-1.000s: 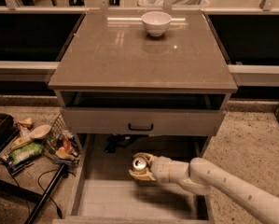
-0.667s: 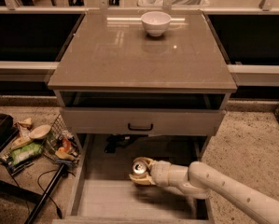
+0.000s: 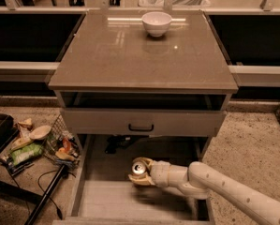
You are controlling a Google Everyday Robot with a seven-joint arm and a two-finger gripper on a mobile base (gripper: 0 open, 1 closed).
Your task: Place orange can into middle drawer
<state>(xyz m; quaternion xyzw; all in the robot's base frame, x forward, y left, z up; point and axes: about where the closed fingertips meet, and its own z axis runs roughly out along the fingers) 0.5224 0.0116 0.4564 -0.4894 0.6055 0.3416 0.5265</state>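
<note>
A smooth, glossy grey-brown bench point(image 3: 130, 55) stood on a speckled stone floor point(image 3: 252, 144), with a round white bowl point(image 3: 157, 23) near the bench's back edge. Under the bench top sat a grey drawer front point(image 3: 177, 122) with a small black handle. Below that, the middle drawer point(image 3: 112, 201) was pulled out from the bench, showing a pale plank floor. The cream, rounded tool point(image 3: 140, 171) was opening around the orange can point(image 3: 139, 167), silver top up, over that drawer. A wire basket of wrappers point(image 3: 60, 144) lay left of the bench.
</note>
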